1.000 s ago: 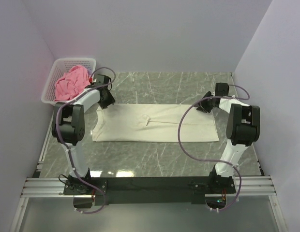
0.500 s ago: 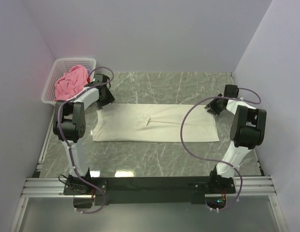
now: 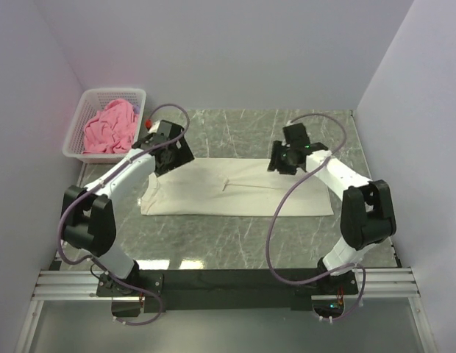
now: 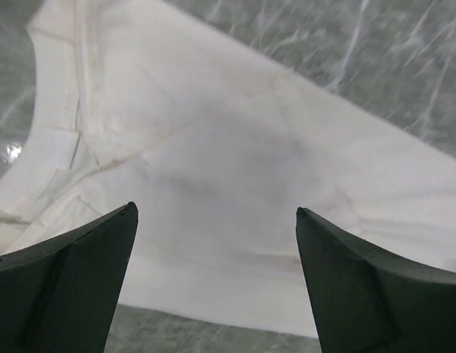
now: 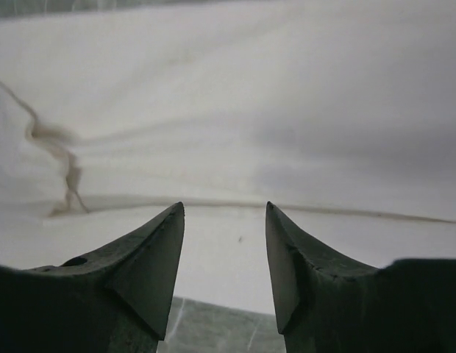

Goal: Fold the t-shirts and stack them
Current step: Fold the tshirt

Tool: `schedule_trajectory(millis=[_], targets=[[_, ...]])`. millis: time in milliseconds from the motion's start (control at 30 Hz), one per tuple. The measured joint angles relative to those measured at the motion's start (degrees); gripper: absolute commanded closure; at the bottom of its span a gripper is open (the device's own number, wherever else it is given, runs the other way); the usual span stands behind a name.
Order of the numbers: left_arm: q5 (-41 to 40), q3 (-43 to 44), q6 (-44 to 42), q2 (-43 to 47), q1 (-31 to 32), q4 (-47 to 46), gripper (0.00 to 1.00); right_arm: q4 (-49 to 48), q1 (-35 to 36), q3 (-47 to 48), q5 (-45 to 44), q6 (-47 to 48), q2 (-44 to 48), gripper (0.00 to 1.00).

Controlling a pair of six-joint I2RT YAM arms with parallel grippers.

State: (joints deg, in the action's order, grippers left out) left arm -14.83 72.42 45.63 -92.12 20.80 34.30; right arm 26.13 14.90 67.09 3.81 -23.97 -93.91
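Note:
A cream-white t-shirt (image 3: 235,195) lies flat on the marble table as a long folded band, its collar end at the left. My left gripper (image 3: 171,154) hovers over that collar end. In the left wrist view the gripper (image 4: 215,213) stands wide open with nothing between the fingers, above the shirt (image 4: 235,147) and its collar (image 4: 62,140). My right gripper (image 3: 285,158) hangs over the shirt's back edge, right of the middle. Its fingers (image 5: 223,209) are apart and empty above the cloth (image 5: 287,110). A pink t-shirt (image 3: 109,126) lies bunched in the basket.
The white lattice basket (image 3: 114,93) stands at the back left corner against the wall. Pale walls close in the table on the left, back and right. Bare marble (image 3: 243,243) runs between the shirt and the metal rail (image 3: 228,283) at the near edge.
Both arms have swung inward from the shirt's two back corners to points over the cloth. Both grippers have opened wider. The shirt lies as before.

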Motion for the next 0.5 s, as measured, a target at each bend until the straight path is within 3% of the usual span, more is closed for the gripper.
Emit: schedule_trajectory(millis=[167, 500], targets=[[0.5, -3.5, 2.3, -2.1, 2.0, 0.7, 0.08, 2.9, 6.1, 0.8, -2.4, 4.2, -2.0, 0.41], [0.5, -1.8, 3.8, -11.2, 2.3, 0.2, 0.11, 4.7, 8.5, 6.3, -6.7, 7.4, -12.2, 0.50]])
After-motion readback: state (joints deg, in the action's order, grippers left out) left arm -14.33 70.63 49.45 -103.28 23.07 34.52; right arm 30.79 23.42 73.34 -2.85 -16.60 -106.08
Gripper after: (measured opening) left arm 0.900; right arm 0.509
